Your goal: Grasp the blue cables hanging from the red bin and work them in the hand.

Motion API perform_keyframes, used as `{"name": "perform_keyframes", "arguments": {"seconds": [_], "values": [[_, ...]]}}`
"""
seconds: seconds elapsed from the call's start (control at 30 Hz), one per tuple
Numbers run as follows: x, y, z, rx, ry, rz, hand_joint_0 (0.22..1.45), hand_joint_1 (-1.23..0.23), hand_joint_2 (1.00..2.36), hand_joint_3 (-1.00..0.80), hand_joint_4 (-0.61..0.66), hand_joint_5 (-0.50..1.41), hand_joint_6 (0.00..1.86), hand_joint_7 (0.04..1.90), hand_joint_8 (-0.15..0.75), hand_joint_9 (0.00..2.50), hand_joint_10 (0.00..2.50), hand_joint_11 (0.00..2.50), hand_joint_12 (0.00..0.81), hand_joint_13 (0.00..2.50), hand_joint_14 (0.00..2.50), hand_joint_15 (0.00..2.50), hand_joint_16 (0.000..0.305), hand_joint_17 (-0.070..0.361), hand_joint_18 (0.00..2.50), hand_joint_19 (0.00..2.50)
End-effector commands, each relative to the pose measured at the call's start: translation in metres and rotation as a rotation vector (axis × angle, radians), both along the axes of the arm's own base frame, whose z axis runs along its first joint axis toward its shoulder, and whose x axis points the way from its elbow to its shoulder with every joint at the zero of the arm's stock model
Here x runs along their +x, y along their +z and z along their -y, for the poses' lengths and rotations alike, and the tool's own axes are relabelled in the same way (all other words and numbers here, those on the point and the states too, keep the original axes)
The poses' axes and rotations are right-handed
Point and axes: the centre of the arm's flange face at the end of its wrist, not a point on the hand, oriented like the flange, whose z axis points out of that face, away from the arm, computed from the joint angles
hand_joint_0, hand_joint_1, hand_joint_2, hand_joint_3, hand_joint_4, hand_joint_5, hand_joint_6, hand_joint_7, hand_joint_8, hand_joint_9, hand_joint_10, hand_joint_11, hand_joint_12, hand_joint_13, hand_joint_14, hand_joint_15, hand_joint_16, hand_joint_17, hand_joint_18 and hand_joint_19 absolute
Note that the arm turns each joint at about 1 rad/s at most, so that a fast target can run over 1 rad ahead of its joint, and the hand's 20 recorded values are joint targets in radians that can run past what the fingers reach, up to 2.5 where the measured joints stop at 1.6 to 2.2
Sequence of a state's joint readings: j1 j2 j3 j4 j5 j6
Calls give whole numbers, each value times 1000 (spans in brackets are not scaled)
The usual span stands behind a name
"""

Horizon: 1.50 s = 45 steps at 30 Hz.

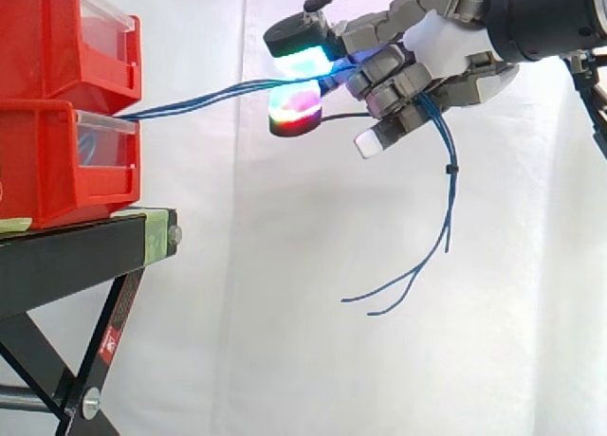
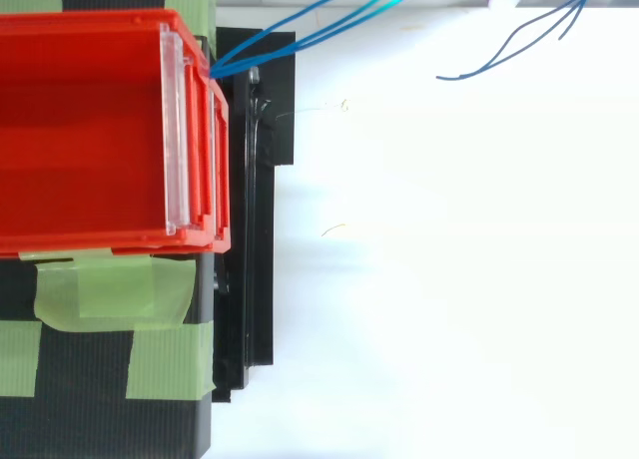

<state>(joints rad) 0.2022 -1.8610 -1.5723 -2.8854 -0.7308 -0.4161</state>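
Thin blue cables (image 1: pixel 204 99) run out of the lower red bin (image 1: pixel 57 161) and rise rightward into my hand (image 1: pixel 427 62), high in the side view. The fingers are curled round the strands, with glowing pads (image 1: pixel 299 109) pinched near them. Behind the palm the loose cable ends (image 1: pixel 446 208) droop down and curl left. From above, the cables (image 2: pixel 290 40) leave the bin's front corner toward the upper edge, and the free ends (image 2: pixel 519 45) trail at the upper right.
Two red bins are stacked, the upper one (image 1: pixel 66 38) on the lower, on a black stand (image 1: pixel 85 246) with green tape (image 2: pixel 110 289). A white curtain hangs behind. Open space lies right of the stand beneath the hand.
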Motion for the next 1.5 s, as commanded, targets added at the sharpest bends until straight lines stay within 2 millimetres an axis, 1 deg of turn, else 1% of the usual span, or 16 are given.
{"name": "perform_keyframes", "arguments": {"seconds": [0.0, 0.07, 0.23, 0.4, 0.47, 0.5, 0.6, 0.7, 0.77, 0.87, 1.0, 1.23, 1.47], "values": [[1, 1, -1, 0, 0, 8, 913, -533, 1017, -420, 295, 282, 5, 1345, 453, 579, 2500, 2500, 576, 925, 2500, 1875, 54, 122, 1035, 776], [2, 0, -2, 0, 4, 6, 892, -544, 1018, -489, 286, 280, 6, 1351, 447, 576, 2500, 2500, 576, 922, 2500, 1886, 54, 121, 1028, 812], [1, 0, -3, 0, 7, 3, 852, -545, 1014, -676, 280, 279, 4, 1359, 449, 580, 2500, 2500, 577, 927, 2500, 1898, 54, 121, 1033, 791], [-2, -2, -4, -5, 15, -28, 819, -554, 1009, -782, 278, 282, 2, 1380, 453, 587, 2500, 2500, 577, 933, 2500, 1884, 55, 123, 1045, 782], [-3, -2, -6, -4, 24, -37, 811, -555, 1009, -779, 283, 282, 2, 1383, 455, 589, 2500, 2500, 581, 935, 2500, 1912, 55, 124, 1046, 770], [-2, -3, -6, -2, 29, -38, 809, -558, 1010, -760, 283, 284, 2, 1387, 450, 588, 2500, 2500, 577, 935, 2500, 1878, 55, 124, 1046, 768], [-2, -3, -8, -1, 39, -39, 842, -585, 1013, -665, 275, 284, 1, 1393, 455, 587, 2500, 2500, 580, 929, 2500, 1902, 54, 122, 1039, 787], [-2, -3, -9, -1, 45, -39, 861, -615, 1017, -518, 274, 285, 0, 1402, 456, 582, 2500, 2500, 578, 925, 2500, 1899, 54, 123, 1040, 789], [-1, -3, -9, -1, 45, -37, 869, -622, 1017, -482, 274, 284, 3, 1400, 455, 580, 2500, 2500, 577, 924, 2500, 1908, 54, 121, 1037, 796], [-1, -3, -9, -1, 45, -37, 878, -622, 1016, -516, 277, 283, 13, 1396, 452, 577, 2500, 2500, 577, 923, 2500, 1898, 53, 120, 1038, 789], [-1, -3, -9, 0, 45, -36, 875, -619, 1014, -616, 273, 279, 28, 1388, 454, 579, 2500, 2500, 575, 925, 2500, 1883, 54, 122, 1043, 786], [0, -1, -10, 15, 46, -19, 859, -619, 1014, -631, 280, 278, 36, 1383, 450, 578, 2500, 2500, 575, 928, 2500, 1885, 54, 122, 1047, 784], [1, -2, -22, 89, 63, 31, 855, -618, 1014, -641, 275, 277, 36, 1388, 449, 578, 2500, 2500, 578, 929, 2500, 1905, 54, 122, 1049, 784]]}}
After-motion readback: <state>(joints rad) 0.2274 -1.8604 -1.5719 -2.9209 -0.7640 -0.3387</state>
